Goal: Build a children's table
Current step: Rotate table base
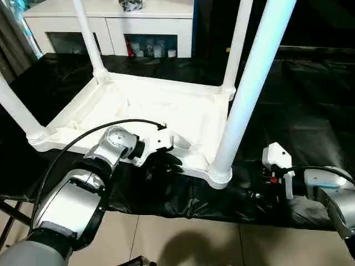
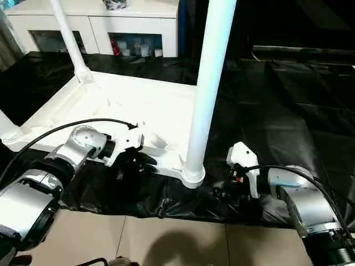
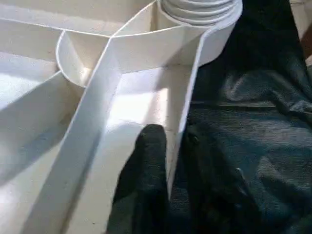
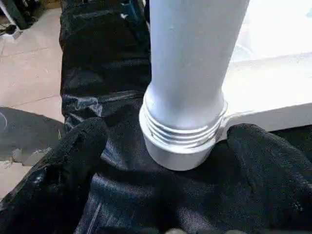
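Note:
The children's table lies upside down on black sheeting, its white ribbed top (image 1: 166, 108) facing up. All four white tube legs stand in the corner sockets: near right (image 1: 249, 83), far right (image 1: 238, 44), far left (image 1: 89, 39) and near left (image 1: 16, 111). My left gripper (image 1: 165, 162) is shut on the top's near rim, one finger (image 3: 148, 161) inside the wall and the other outside. My right gripper (image 2: 221, 193) stands open, low on the sheeting just right of the near right leg's socket (image 4: 183, 141). Its fingers (image 4: 73, 170) are spread wide on either side, apart from the socket.
Black sheeting (image 1: 299, 94) covers the low work surface, which ends at a front edge above the tiled floor (image 1: 177, 238). A white cabinet with glass doors (image 1: 111, 25) stands behind the table. A black cable (image 1: 83, 138) arcs over my left forearm.

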### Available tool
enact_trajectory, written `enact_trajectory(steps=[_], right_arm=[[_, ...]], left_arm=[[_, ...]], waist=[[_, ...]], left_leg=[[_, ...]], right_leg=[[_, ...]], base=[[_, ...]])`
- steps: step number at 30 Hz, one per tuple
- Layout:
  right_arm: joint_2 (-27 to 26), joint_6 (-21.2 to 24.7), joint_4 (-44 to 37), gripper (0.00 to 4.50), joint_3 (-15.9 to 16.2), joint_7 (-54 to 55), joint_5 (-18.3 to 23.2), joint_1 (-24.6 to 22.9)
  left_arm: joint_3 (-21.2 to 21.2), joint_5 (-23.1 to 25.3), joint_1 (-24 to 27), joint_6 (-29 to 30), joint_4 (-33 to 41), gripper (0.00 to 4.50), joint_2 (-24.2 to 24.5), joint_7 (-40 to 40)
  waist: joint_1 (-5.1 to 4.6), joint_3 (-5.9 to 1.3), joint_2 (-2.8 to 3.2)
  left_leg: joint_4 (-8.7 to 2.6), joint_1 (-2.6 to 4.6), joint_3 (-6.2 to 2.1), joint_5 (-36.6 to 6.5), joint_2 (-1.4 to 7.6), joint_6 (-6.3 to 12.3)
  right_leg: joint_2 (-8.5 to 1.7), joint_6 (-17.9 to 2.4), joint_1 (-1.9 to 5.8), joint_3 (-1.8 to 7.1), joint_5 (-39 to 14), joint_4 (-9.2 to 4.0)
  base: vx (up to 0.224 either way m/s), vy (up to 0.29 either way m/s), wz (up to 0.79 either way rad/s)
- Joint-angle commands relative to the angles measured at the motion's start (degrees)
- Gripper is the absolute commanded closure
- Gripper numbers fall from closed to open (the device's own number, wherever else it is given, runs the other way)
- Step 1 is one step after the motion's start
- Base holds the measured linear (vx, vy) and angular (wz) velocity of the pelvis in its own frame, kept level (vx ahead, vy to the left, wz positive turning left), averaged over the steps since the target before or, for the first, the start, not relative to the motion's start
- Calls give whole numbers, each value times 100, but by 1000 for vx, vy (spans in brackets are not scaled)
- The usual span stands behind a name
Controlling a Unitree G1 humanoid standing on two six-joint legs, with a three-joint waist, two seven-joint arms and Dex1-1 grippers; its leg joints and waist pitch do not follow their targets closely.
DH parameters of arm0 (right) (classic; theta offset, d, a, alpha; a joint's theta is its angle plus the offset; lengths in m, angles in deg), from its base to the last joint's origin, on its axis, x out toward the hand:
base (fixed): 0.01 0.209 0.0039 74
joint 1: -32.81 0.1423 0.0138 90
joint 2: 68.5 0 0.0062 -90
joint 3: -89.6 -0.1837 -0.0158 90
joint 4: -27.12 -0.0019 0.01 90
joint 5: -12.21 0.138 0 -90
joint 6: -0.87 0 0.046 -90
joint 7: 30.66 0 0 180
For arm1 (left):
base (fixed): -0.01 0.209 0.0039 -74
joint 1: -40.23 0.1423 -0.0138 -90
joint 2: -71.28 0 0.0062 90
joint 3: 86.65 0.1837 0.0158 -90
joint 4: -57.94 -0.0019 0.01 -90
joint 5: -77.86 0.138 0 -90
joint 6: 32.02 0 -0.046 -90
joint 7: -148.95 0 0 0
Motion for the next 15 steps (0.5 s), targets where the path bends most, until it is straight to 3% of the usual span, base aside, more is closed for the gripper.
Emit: enact_trajectory(steps=[1, 8, 13, 15], right_arm=[[18, 23, -88, 0, -74, 33, 24, -9], [-92, -102, -39, 0, -121, 216, -8, 28], [-441, -228, 256, 0, -113, 864, -269, 298], [-511, -268, 326, 0, -56, 1041, -401, 364]], left_arm=[[41, 91, -75, 6, -76, 409, 33, 4], [-32, 101, -42, 251, -71, 438, 62, -291], [-44, 127, 139, 657, 62, 448, -30, -59], [-40, 166, 199, 825, 116, 448, -89, 173]], waist=[[24, -407, -44], [-4, -416, -56], [-82, -397, -50], [-99, -387, -65]], left_leg=[[-381, 42, -143, -1241, 221, 411], [-375, 30, -138, -1135, 224, 463], [-391, 28, -142, -1222, 218, 390], [-392, 59, -135, -1312, 213, 361]], right_leg=[[-379, -1115, 346, 249, -1577, -512], [-386, -1246, 356, 249, -1273, -483], [-393, -1249, 345, 242, -1510, -496], [-389, -1213, 333, 241, -1757, -532]], base=[[0, 0, 0], [0, 0, 0], [0, 0, 0], [0, 0, 0]])
